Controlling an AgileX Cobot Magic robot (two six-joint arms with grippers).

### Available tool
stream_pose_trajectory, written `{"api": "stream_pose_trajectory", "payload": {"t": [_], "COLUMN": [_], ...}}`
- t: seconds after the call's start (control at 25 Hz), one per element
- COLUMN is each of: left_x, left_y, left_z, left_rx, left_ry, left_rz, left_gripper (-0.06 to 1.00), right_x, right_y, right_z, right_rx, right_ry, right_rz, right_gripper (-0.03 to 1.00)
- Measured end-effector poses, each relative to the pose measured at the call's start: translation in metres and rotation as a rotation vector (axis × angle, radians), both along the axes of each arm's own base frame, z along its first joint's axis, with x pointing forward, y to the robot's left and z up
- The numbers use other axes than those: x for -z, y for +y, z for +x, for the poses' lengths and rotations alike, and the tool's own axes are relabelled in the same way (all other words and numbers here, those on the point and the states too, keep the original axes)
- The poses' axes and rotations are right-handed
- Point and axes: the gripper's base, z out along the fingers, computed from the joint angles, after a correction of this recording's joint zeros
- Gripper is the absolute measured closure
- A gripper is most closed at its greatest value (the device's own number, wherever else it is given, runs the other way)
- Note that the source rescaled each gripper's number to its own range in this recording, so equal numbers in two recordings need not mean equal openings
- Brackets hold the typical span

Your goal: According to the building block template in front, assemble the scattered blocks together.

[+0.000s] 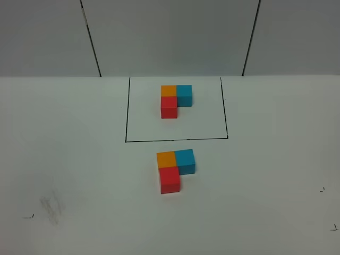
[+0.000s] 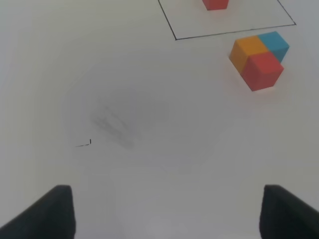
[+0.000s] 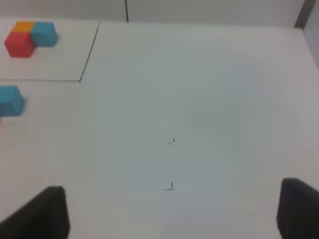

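Exterior high view: the building block template (image 1: 176, 100) is seen in the upper middle of the frame, inside the black drawn rectangle (image 1: 126, 111), as an L of orange, blue and red cubes. Just below the rectangle's lower line, at frame centre, the scattered blocks are found already gathered: the orange block (image 1: 166, 159) and the blue block (image 1: 185, 160) side by side, the red block (image 1: 170, 179) below the orange one. All three appear to be touching, and the L matches the template in layout. No arm is seen in this view.

Left wrist view: the left tool (image 2: 167, 211) is shown with its dark fingers spread wide at the lower corners of the frame, nothing between them, bare counter (image 2: 149, 164) beneath. The assembled trio sits in the upper right.

Right wrist view: the right tool (image 3: 172, 211) is likewise held wide apart and empty; the blue block is cut by the left edge of the frame.

Assembly is judged complete. Risk from here: any low sweep of an arm across the centre could nudge a cube and open a gap, since the cubes are only resting against each other.
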Motion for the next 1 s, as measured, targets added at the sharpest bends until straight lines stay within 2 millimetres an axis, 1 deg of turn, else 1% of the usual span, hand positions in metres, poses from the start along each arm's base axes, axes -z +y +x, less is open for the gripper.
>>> {"api": "stream_pose_trajectory", "payload": {"t": [0.2, 0.48, 0.56, 1.0], "left_x": [0.000, 0.000, 0.000, 0.000], "left_y": [0.000, 0.000, 0.000, 0.000], "left_z": [0.000, 0.000, 0.000, 0.000], "left_rx": [0.000, 0.000, 0.000, 0.000], "left_ry": [0.000, 0.000, 0.000, 0.000], "left_rz": [0.000, 0.000, 0.000, -0.001], "left_gripper": [0.00, 0.00, 0.00, 0.00], "right_x": [0.024, 0.047, 0.049, 0.049], "right_y": [0.002, 0.004, 0.004, 0.004], "right_z": [0.017, 0.029, 0.031, 0.032], "right_rx": [-0.004, -0.008, -0.010, -0.015], "right_ry": [0.046, 0.100, 0.098, 0.085], "right_rz": [-0.007, -0.019, -0.023, -0.031], "right_gripper": [0.19, 0.19, 0.19, 0.19]}}
